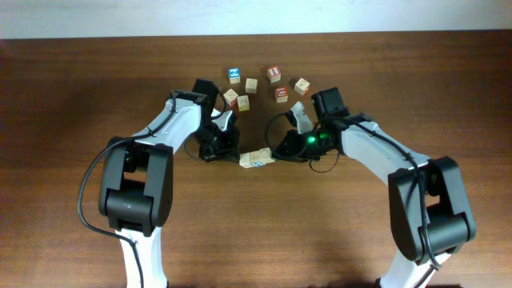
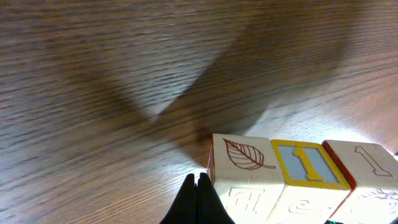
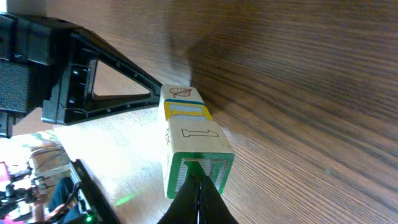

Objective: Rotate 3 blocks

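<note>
The three blocks (image 1: 257, 158) are pressed end to end in a short row over the table's middle, the right end lifted off the table. In the left wrist view the row starts with a leaf-topped block (image 2: 241, 154), followed by a blue-and-yellow "1" block (image 2: 308, 165) and a red-edged block (image 2: 367, 163). My left gripper (image 2: 198, 182) is shut and empty, its tips against the leaf block's end. At the other end, the green-faced block (image 3: 214, 167) has my right gripper (image 3: 199, 184) shut and empty, tips pressed on that face. Overhead, the left gripper (image 1: 237, 157) and right gripper (image 1: 278, 154) flank the row.
Several loose cubes stand behind the arms: a blue-topped cube (image 1: 234, 74), red-topped cubes (image 1: 274, 74) (image 1: 281, 94), and pale ones (image 1: 251, 84) (image 1: 302, 86) (image 1: 242, 102). The table's far edge (image 1: 256, 34) runs along the top.
</note>
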`<state>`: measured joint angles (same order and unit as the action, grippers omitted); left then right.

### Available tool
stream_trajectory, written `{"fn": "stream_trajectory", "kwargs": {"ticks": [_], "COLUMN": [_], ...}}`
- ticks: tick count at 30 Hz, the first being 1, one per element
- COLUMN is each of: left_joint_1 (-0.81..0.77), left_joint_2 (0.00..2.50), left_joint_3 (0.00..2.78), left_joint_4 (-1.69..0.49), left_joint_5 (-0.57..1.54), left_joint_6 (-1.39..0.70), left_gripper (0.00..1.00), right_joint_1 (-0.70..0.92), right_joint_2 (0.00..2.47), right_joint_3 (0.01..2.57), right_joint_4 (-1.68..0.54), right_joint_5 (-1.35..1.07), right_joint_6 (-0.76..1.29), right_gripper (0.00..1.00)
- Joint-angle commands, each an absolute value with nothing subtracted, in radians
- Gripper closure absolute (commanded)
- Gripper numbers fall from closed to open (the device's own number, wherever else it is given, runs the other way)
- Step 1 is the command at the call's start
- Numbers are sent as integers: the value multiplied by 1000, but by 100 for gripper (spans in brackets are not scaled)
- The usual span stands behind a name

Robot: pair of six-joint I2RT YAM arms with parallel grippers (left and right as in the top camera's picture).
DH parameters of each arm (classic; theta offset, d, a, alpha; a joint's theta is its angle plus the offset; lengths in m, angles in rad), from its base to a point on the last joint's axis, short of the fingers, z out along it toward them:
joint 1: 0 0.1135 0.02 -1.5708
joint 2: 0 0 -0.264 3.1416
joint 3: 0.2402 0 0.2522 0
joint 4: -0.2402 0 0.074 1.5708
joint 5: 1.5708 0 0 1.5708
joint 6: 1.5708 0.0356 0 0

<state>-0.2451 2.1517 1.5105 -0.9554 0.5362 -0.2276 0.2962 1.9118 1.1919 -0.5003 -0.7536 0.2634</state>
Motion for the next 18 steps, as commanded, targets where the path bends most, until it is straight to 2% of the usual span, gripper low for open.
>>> {"fn": "stream_trajectory", "kwargs": {"ticks": [1, 18], "left_joint_1": [-260, -259], "left_joint_2": [2149, 2149], "left_joint_3": [1510, 1510], "left_joint_4": [-950, -935], "left_joint_5": [626, 624], "left_joint_6": [-215, -215], "left_gripper": [100, 100], "right_joint_1": [368, 440], "right_joint_2": [1891, 1891], "right_joint_3": [1225, 1246], "right_joint_4": [-497, -471], "right_joint_5": [-747, -658], "right_joint_6": [279, 347], "right_gripper": [96, 96]}}
